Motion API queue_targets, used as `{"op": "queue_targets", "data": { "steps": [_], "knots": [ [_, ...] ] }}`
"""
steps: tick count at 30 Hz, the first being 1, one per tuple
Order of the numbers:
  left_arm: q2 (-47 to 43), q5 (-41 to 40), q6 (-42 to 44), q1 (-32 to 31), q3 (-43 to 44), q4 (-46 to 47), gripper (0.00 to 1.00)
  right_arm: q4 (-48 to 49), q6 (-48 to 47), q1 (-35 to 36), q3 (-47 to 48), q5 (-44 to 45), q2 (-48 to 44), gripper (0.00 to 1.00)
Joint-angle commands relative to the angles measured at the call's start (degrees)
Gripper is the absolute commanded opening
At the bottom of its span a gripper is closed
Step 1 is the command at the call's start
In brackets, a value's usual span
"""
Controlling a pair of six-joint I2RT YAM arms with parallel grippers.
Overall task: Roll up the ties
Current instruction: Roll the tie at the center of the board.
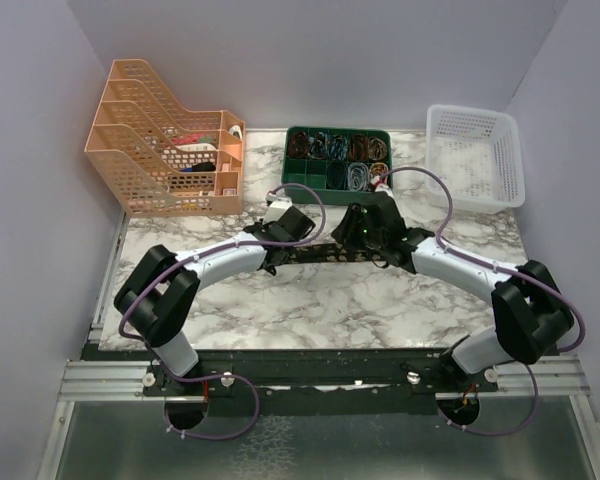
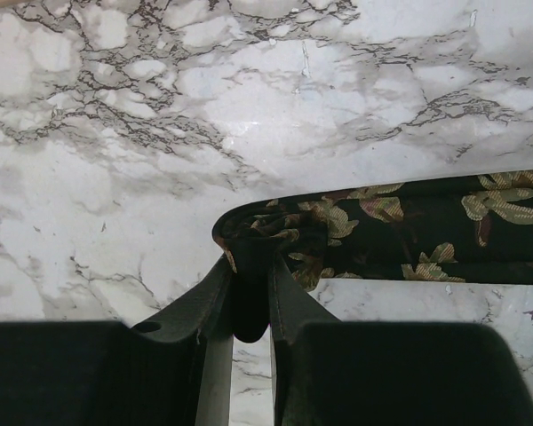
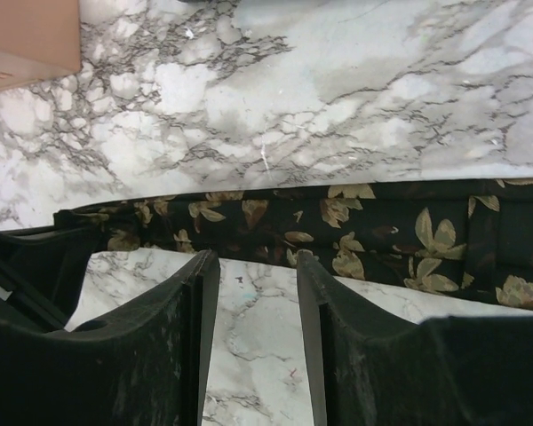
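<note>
The black tie [image 1: 325,252] with tan-gold leaf flecks lies flat across the middle of the marble table, running left to right between my two grippers. My left gripper [image 1: 272,260] is shut on the tie's left end. In the left wrist view the bunched end [image 2: 266,232] is pinched between the fingers [image 2: 289,297], and the rest of the tie [image 2: 444,231] runs off to the right. My right gripper [image 3: 255,260] is open, its fingertips at the near edge of the flat tie [image 3: 382,235]. It holds nothing.
An orange file organiser [image 1: 165,140] stands at the back left. A green compartment tray [image 1: 337,158] with small items is at the back middle. A white mesh basket [image 1: 475,155] is at the back right. Purple cables loop over both arms.
</note>
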Motion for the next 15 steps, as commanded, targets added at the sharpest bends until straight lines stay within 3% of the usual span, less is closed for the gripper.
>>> {"op": "queue_targets", "data": {
  "steps": [1, 7, 11, 15],
  "knots": [
    [0.59, -4.13, -5.64, -1.21, 1.20, -3.54, 0.00, 1.37, 0.93, -0.33, -2.83, 3.80, -2.30, 0.46],
    [-1.48, -4.28, -6.03, -1.53, 0.75, -3.45, 0.00, 5.87, -1.39, -1.02, -2.70, -3.83, 1.51, 0.43],
    [-2.74, -5.20, -7.59, -1.53, 0.20, -3.45, 0.00, 5.08, -4.20, -1.35, 2.60, -11.76, 8.77, 0.41],
    [-2.29, -5.40, -8.91, -1.53, 0.61, -3.44, 0.00, 2.78, -6.92, -1.40, 7.58, -14.12, 15.04, 0.40]
  ]
}}
